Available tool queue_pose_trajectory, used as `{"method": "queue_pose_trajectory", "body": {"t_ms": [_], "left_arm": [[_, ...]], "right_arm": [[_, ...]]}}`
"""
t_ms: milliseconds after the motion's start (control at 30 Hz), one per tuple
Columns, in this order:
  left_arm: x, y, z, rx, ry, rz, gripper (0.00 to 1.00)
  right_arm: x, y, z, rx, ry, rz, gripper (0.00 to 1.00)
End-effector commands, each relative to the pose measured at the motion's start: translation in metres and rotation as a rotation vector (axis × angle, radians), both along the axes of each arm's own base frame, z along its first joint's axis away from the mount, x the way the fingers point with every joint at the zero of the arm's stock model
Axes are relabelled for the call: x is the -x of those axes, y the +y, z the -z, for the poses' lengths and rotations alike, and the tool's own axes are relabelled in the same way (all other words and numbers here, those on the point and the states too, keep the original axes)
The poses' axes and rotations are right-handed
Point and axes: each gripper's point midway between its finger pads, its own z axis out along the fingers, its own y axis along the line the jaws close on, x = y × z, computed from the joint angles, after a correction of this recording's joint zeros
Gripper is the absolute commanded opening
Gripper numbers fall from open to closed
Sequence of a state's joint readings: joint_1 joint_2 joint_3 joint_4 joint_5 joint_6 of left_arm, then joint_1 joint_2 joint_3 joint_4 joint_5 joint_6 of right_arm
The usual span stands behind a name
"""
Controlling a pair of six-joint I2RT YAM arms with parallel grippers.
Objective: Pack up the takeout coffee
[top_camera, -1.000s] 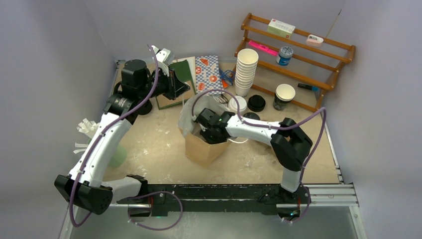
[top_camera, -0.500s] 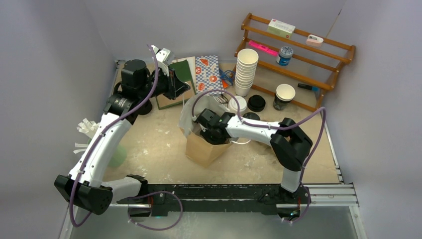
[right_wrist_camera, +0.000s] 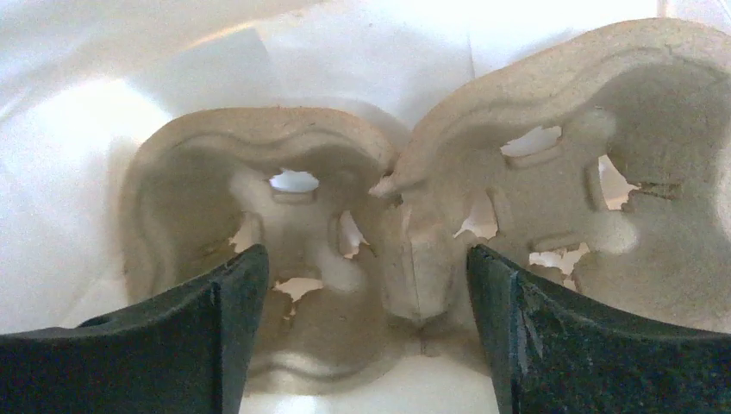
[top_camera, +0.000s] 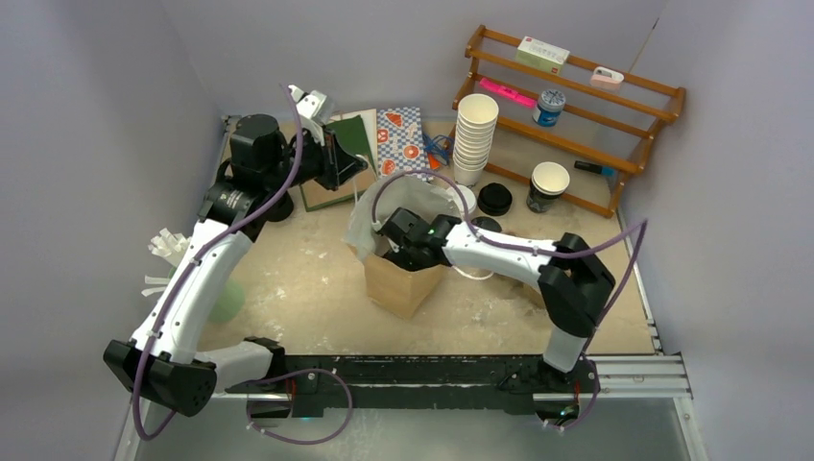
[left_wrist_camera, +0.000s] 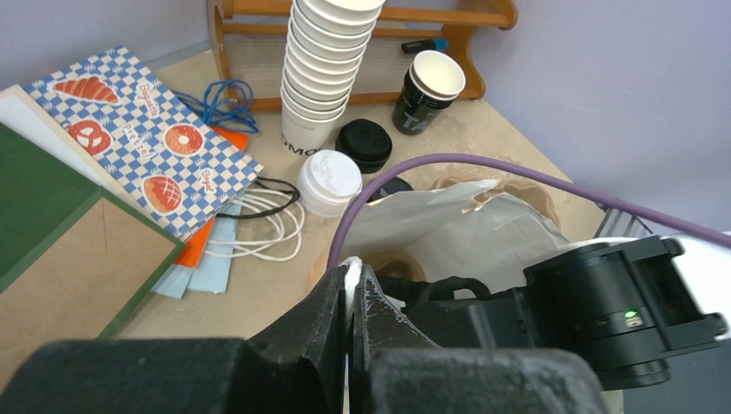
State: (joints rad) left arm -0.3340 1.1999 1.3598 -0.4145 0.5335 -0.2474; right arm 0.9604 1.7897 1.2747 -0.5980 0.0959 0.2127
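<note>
A brown paper bag (top_camera: pixel 395 286) with a white inside (left_wrist_camera: pixel 440 220) stands mid-table. My left gripper (top_camera: pixel 359 184) (left_wrist_camera: pixel 352 274) is shut on the bag's white string handle. Reaching down into the bag, my right gripper (top_camera: pixel 403 242) (right_wrist_camera: pixel 371 289) is open, its fingers on either side of the middle ridge of a moulded pulp cup carrier (right_wrist_camera: pixel 259 216) and not touching it. The carrier lies on the bag's floor. Behind the bag lie white lids (top_camera: pixel 459 200) (left_wrist_camera: pixel 329 181) and black lids.
A tall stack of white cups (top_camera: pixel 473 134) (left_wrist_camera: pixel 323 69) and a dark lidless cup (top_camera: pixel 547 185) (left_wrist_camera: pixel 427 90) stand before a wooden rack (top_camera: pixel 576 106). A checked paper bag (top_camera: pixel 403 142), other flat bags and string handles (left_wrist_camera: pixel 259 228) lie at the back left. Another black lid (top_camera: pixel 485 226) lies by the bag.
The right gripper has opened and let go of the carrier. The right arm's elbow has swung to the right, and the bag has shifted slightly right. The left gripper keeps its hold.
</note>
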Motion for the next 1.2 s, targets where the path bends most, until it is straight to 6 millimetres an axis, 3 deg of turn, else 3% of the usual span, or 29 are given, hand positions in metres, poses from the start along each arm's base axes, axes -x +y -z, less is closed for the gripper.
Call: {"method": "queue_pose_trajectory", "body": {"t_ms": [0,133,333,567,700,867,967,1067,1167], "left_arm": [[0.010,0.000,-0.051,0.065,-0.174,0.032,0.00],[0.013,-0.001,-0.048,0.063,-0.160,0.045,0.00],[0.018,-0.003,-0.038,0.066,-0.131,0.062,0.00],[0.022,-0.002,-0.026,0.059,-0.102,0.068,0.00],[0.023,-0.001,-0.020,0.046,-0.096,0.067,0.00],[0.024,0.001,-0.019,0.034,-0.098,0.064,0.00],[0.025,0.001,-0.022,0.037,-0.106,0.063,0.00],[0.025,0.000,-0.025,0.042,-0.109,0.067,0.00],[0.026,0.000,-0.026,0.050,-0.107,0.069,0.00]], "right_arm": [[-0.002,-0.005,-0.064,-0.062,-0.084,0.027,0.97],[-0.009,-0.001,-0.102,-0.124,-0.142,0.035,0.98],[-0.014,0.001,-0.129,-0.159,-0.190,0.038,0.98],[-0.023,0.007,-0.180,-0.286,-0.290,0.075,0.86],[-0.027,-0.003,-0.216,-0.337,-0.364,0.139,0.85],[-0.025,-0.029,-0.245,-0.396,-0.435,0.267,0.83],[-0.031,-0.054,-0.252,-0.379,-0.510,0.379,0.82],[-0.040,-0.076,-0.244,-0.327,-0.542,0.491,0.78],[-0.049,-0.081,-0.236,-0.328,-0.512,0.544,0.76]]}}
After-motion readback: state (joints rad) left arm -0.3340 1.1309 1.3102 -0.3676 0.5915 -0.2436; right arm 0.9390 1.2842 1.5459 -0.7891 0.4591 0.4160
